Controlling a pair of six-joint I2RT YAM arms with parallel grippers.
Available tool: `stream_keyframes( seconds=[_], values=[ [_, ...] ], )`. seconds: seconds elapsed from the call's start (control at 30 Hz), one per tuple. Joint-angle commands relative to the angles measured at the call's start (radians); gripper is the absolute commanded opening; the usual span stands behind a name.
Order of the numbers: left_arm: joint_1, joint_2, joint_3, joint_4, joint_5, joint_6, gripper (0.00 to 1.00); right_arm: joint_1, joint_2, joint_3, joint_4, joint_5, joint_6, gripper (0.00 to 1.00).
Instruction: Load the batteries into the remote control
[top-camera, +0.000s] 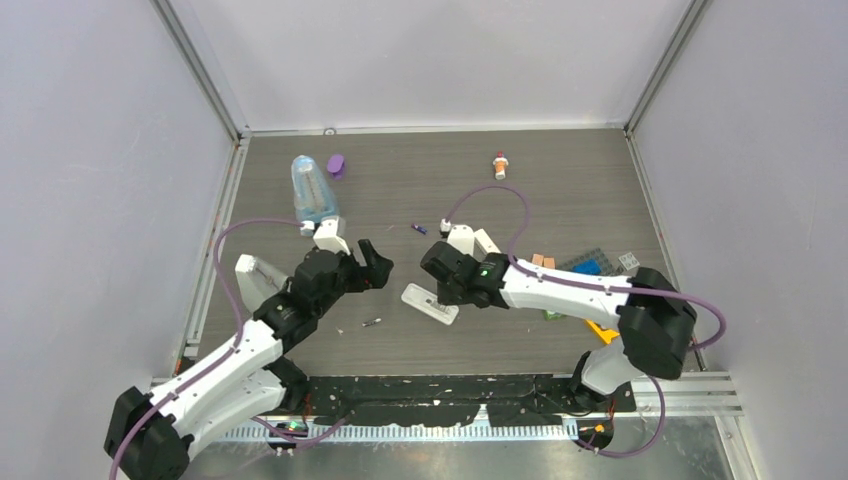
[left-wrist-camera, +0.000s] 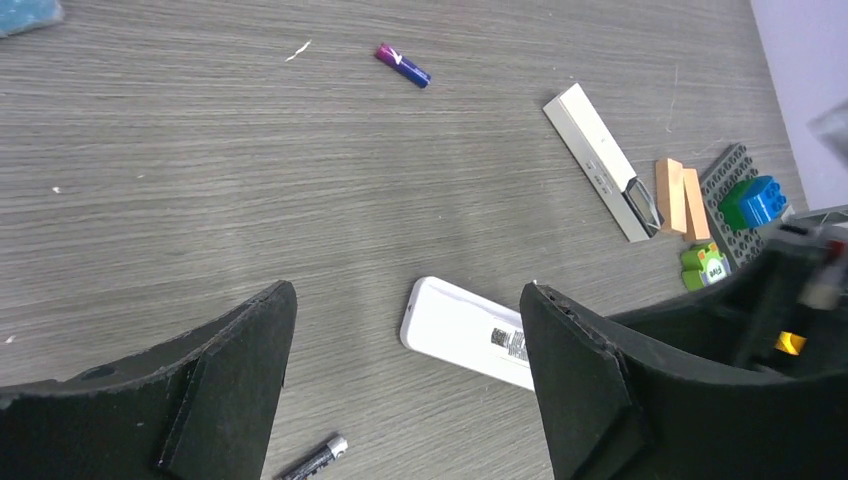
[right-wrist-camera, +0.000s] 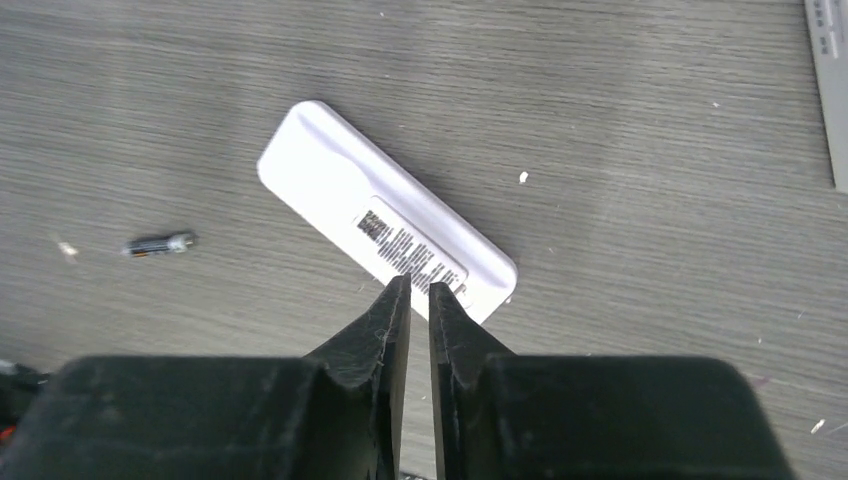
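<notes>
The remote control (top-camera: 424, 300) (left-wrist-camera: 458, 325) (right-wrist-camera: 335, 175) lies flat on the table with its back label up. My right gripper (top-camera: 441, 293) (right-wrist-camera: 420, 286) hovers over its near end, almost shut, with only a thin slit and nothing in it. My left gripper (top-camera: 378, 268) (left-wrist-camera: 408, 292) stands wide open and empty just left of the remote. A dark battery with a silvery tip (top-camera: 371, 322) (left-wrist-camera: 316, 457) (right-wrist-camera: 160, 244) lies on the table near the left gripper. A purple battery (top-camera: 419, 229) (left-wrist-camera: 402, 65) lies farther back.
A narrow white bar with a black tip (left-wrist-camera: 600, 160) lies right of the remote. Orange blocks (left-wrist-camera: 680, 198) and blue and green bricks (top-camera: 585, 266) sit at the right. At the back stand a clear bottle (top-camera: 312, 188), a purple cap (top-camera: 336, 165) and a red-and-white little bottle (top-camera: 500, 165).
</notes>
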Motion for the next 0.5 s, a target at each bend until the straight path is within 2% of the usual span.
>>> stream_keyframes(
  seconds=[0.0,0.3,0.47],
  values=[
    [0.004,-0.076,0.023,-0.065,-0.034,0.002,0.84,0.007,0.098,0.052,0.026,0.001,-0.069,0.18],
    [0.005,-0.143,0.019,-0.094,-0.019,-0.003,0.84,0.007,0.204,0.045,0.029,-0.033,-0.064,0.16],
    [0.004,-0.154,0.019,-0.109,-0.016,-0.003,0.84,0.006,0.173,0.049,0.032,-0.022,-0.068,0.15]
  ],
)
